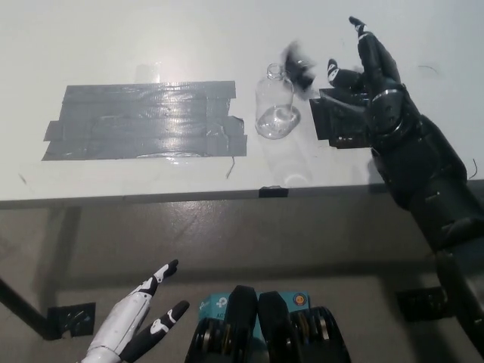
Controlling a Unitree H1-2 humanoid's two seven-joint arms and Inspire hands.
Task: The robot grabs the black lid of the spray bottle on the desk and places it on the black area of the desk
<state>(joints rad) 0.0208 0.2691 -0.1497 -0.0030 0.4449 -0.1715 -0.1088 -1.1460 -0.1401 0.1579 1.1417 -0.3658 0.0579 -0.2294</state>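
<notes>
The clear spray bottle (276,106) stands upright and uncapped in the middle of the white desk (151,38). Its black lid (299,68) is a blurred dark shape just right of the bottle's neck, free of any hand; I cannot tell if it touches the desk. My black right hand (367,68) hovers to the lid's right, open with fingers spread, above the small black patch (340,121). My white left hand (140,325) rests open below the desk edge at the lower left.
A large dark grey taped rectangle (144,121) covers the desk left of the bottle. The desk's front edge (189,198) runs across the picture, with floor below it. My right forearm (423,174) crosses the desk's right front corner.
</notes>
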